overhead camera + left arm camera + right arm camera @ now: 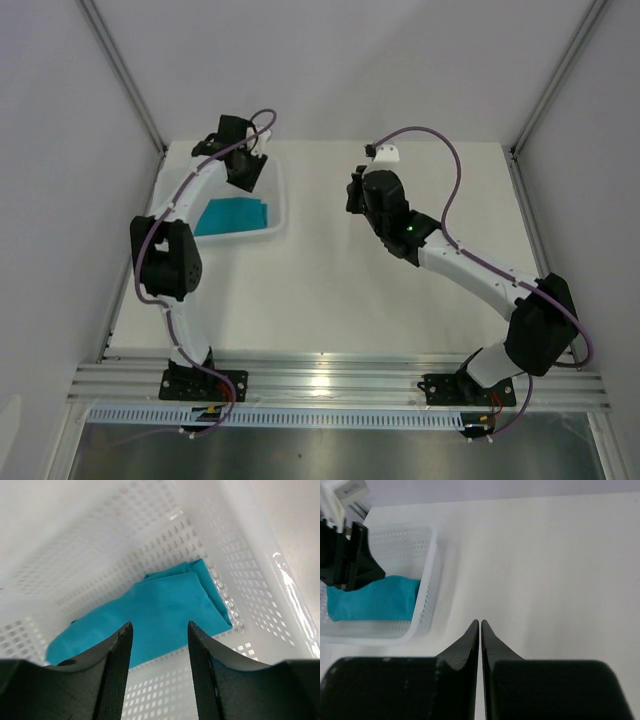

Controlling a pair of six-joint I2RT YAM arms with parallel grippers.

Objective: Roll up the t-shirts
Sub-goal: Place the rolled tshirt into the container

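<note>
The teal t-shirt [231,216] lies folded flat in the white basket [277,205] at the table's back left. It also shows in the left wrist view [155,612] and in the right wrist view [375,599]. My left gripper [160,630] is open and empty, hovering over the basket, well above the shirt; in the top view it sits over the basket's far end [240,150]. My right gripper [480,623] is shut and empty above the bare table, right of the basket; it also shows in the top view [357,190].
The basket's perforated walls [240,565] lie below the left gripper. White enclosure walls stand left, right and behind. An aluminium rail [330,385] runs along the near edge by the arm bases.
</note>
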